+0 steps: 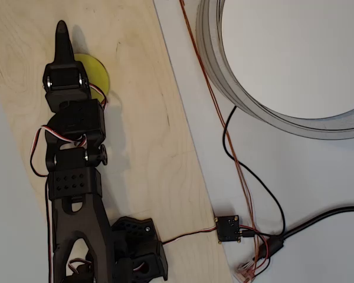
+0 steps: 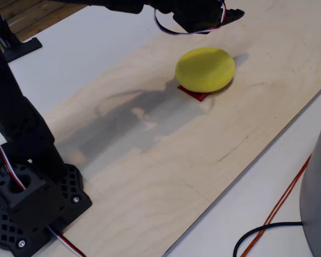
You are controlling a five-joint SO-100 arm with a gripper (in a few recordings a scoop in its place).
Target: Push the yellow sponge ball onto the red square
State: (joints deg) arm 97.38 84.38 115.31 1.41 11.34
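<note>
We saw the yellow ball (image 2: 205, 69) sitting on the wooden board (image 2: 166, 160), covering most of the red square (image 2: 194, 93), whose near edge poked out beneath it. The gripper (image 2: 224, 16) hung above the ball's far side; we could not tell whether its fingers were spread or together.

Yellow ball (image 2: 205, 69) (plain), red square (image 2: 193, 93)

Yellow sponge ball (image 2: 205, 69) hides most of the red square (image 2: 193, 93) — corner shows.
</note>
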